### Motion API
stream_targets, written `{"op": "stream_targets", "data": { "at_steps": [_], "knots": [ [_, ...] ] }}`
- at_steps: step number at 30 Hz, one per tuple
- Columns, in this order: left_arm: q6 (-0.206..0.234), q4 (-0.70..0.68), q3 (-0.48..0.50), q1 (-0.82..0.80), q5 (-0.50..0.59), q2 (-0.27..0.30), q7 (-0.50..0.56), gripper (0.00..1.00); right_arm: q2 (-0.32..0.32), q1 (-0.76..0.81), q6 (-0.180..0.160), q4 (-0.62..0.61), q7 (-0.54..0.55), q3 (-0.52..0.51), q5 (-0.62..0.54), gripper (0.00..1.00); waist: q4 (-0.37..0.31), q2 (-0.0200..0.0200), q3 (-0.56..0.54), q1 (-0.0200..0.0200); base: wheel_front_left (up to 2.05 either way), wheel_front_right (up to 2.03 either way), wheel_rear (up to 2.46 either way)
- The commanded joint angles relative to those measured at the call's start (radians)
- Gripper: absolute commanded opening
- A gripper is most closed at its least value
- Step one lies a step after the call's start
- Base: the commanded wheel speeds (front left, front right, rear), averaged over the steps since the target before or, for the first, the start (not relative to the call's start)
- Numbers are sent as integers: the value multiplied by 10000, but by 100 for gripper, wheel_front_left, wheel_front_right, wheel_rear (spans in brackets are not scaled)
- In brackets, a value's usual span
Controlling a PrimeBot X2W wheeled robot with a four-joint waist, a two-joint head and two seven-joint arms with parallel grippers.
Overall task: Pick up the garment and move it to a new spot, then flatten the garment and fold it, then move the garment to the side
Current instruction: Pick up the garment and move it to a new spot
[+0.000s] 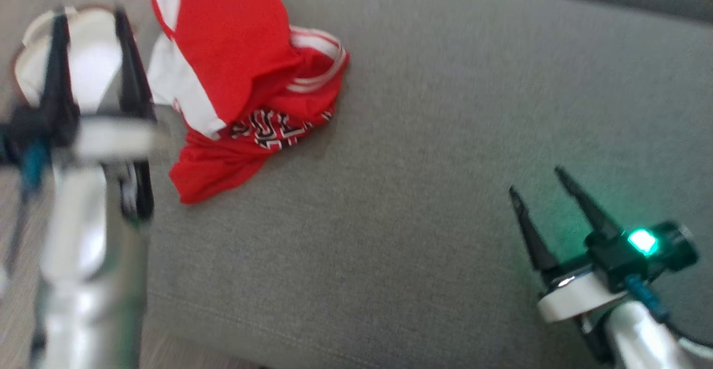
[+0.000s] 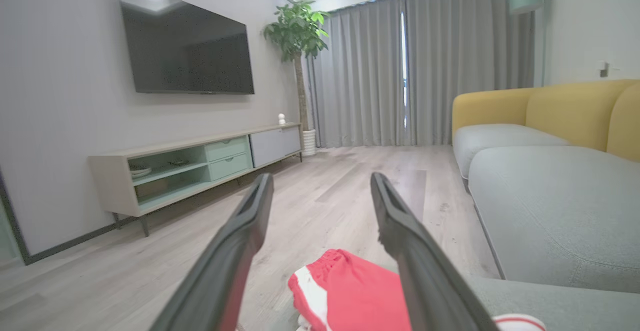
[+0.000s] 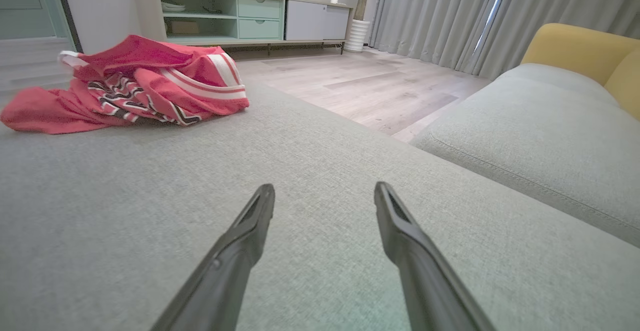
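Red garment point(image 1: 245, 79) crumpled at the grey cushion's point(image 1: 423, 151) left edge.
Left gripper point(image 1: 89, 15) spread wide just beside it, right gripper point(image 1: 535, 180) wide, well apart; left wrist view adds wall TV point(image 2: 185, 41).

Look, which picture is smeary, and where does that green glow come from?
Head view: the left end effector and its forearm are blurred, the red garment slightly soft; a green light on the right end effector tints the sofa cushion. Both wrist views look sharp.
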Motion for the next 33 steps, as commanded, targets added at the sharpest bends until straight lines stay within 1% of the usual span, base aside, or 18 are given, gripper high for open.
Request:
{"op": "stream_targets", "data": {
  "at_steps": [1, 3, 6, 10, 12, 15, 18, 20, 21, 22, 24, 28, 33],
  "knots": [
    [-105, 504, 441, -1337, -251, 393, 193, 100, -354, -385, 77, -469, -111, 199, -98, 100, -144, 0, 1383, -4, 0, 0, 0],
    [-208, 1597, 517, -2486, -511, 412, 551, 100, -635, -523, 77, -653, -111, 150, -136, 100, -209, 0, 1838, -4, 0, 0, 0],
    [-306, 3228, 504, -3948, -604, 664, 1124, 100, -1003, -704, 77, -923, -111, 84, -155, 100, -348, 0, 2454, -4, 0, 0, 0],
    [-368, 5255, 562, -5338, -775, 930, 1806, 100, -1366, -888, 77, -1219, -111, 105, -176, 100, -617, 0, 3065, -4, 0, 0, 0],
    [-341, 6125, 591, -5799, -822, 1095, 2107, 100, -1470, -955, 77, -1328, -111, 99, -187, 100, -759, 0, 3296, -4, 0, 0, 0],
    [-158, 7232, 603, -6239, -807, 1377, 2486, 100, -1515, -1027, 77, -1496, -111, 70, -205, 100, -974, 0, 3566, -4, 0, 0, 0],
    [91, 8042, 628, -6458, -823, 1551, 2752, 100, -1519, -1045, 77, -1626, -111, 17, -228, 100, -1131, 0, 3742, -4, 0, 0, 0],
    [111, 8408, 660, -6531, -890, 1609, 2797, 100, -1483, -1029, 77, -1673, -111, -52, -231, 100, -1199, 0, 3804, -4, 0, 0, 0],
    [-15, 8508, 700, -6571, -976, 1603, 2740, 27, -1461, -1019, 77, -1693, -111, -88, -233, 100, -1224, 0, 3830, -4, 0, 0, 0],
    [-209, 8608, 748, -6593, -1088, 1579, 2728, 0, -1441, -1006, 77, -1708, -111, -115, -238, 100, -1242, 0, 3845, -4, 0, 0, 0],
    [-430, 8702, 746, -6650, -1171, 1602, 2563, 0, -1410, -988, 77, -1719, -111, -163, -250, 100, -1246, 0, 3856, -4, 0, 0, 0],
    [-548, 8607, 557, -6897, -1037, 1791, 1630, 0, -1320, -988, 77, -1653, -111, -216, -257, 100, -1205, 0, 3745, -4, 0, 0, 0],
    [-643, 8441, 214, -7391, -762, 2010, 579, 0, -1086, -1123, 77, -1513, -111, -20, -198, 100, -1217, 0, 3312, -4, 0, 0, 0]
  ]
}}
